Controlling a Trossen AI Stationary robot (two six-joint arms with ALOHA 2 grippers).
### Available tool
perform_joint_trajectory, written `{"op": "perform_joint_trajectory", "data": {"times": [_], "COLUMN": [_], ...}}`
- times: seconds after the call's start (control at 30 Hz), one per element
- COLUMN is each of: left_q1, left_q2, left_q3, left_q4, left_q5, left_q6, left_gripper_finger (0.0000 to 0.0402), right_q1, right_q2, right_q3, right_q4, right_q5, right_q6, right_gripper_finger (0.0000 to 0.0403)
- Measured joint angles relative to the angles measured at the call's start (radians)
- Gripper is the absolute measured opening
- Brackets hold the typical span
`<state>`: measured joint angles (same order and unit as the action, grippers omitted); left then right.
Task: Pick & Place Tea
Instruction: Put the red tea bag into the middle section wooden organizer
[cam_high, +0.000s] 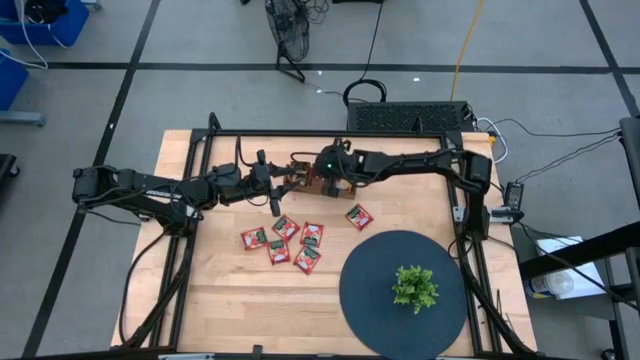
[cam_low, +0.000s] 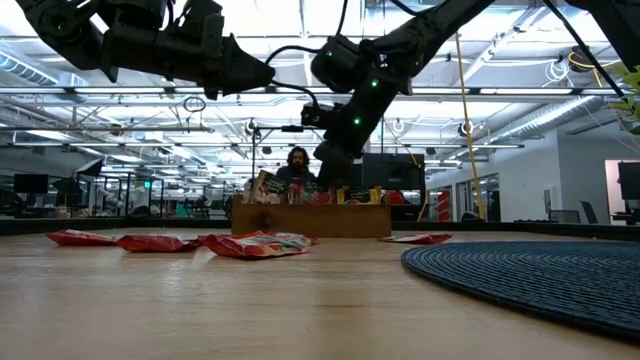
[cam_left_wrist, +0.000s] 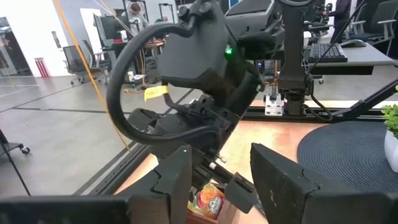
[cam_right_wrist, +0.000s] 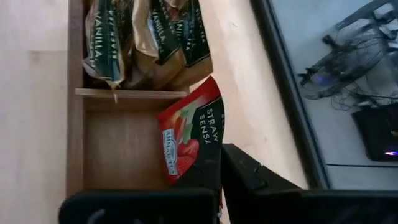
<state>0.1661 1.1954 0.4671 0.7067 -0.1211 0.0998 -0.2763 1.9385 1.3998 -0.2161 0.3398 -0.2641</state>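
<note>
A pale wooden table (cam_high: 230, 300) stands on grey floor in an open office. At five o'clock lies a dark round mat (cam_high: 370, 300). At twelve, the wooden tray (cam_high: 312, 182): the right gripper (cam_right_wrist: 214, 180) is clenched on a red strawberry tea sachet (cam_right_wrist: 189, 140) over it. The left gripper (cam_high: 277, 205) hangs released at eleven.

Left gripper (cam_left_wrist: 221, 180) with fingers (cam_left_wrist: 177, 180) parted, facing the right arm (cam_left_wrist: 199, 68) poised over a red tea sachet (cam_left_wrist: 208, 200), round dark mat (cam_left_wrist: 354, 155) beyond.
</note>
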Motion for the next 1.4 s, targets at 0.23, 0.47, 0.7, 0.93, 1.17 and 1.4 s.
{"op": "perform_joint_trajectory", "data": {"times": [0.23, 0.47, 0.7, 0.93, 1.17, 1.4], "left_q1": [0.000, 0.000, 0.000, 0.000, 0.000, 0.000], "left_q2": [0.000, 0.000, 0.000, 0.000, 0.000, 0.000], "left_q3": [0.000, 0.000, 0.000, 0.000, 0.000, 0.000], "left_q4": [0.000, 0.000, 0.000, 0.000, 0.000, 0.000], "left_q5": [0.000, 0.000, 0.000, 0.000, 0.000, 0.000], "left_q6": [0.000, 0.000, 0.000, 0.000, 0.000, 0.000], "left_gripper_finger": [0.0157, 0.0170, 0.0179, 0.0171, 0.0159, 0.0162], "right_q1": [0.003, 0.002, -0.004, -0.003, 0.031, 0.161], "right_q2": [0.000, 0.000, 0.001, 0.001, -0.049, -0.200], "right_q3": [-0.001, -0.038, -0.066, -0.066, -0.066, -0.065], "right_q4": [-0.003, 0.021, 0.074, 0.118, 0.077, -0.288], "right_q5": [0.000, 0.000, 0.053, 0.053, 0.051, -0.159], "right_q6": [0.022, 0.025, 0.039, 0.032, -0.020, 0.092], "right_gripper_finger": [0.0000, 0.0000, 0.0016, 0.0067, 0.0115, 0.0137]}}
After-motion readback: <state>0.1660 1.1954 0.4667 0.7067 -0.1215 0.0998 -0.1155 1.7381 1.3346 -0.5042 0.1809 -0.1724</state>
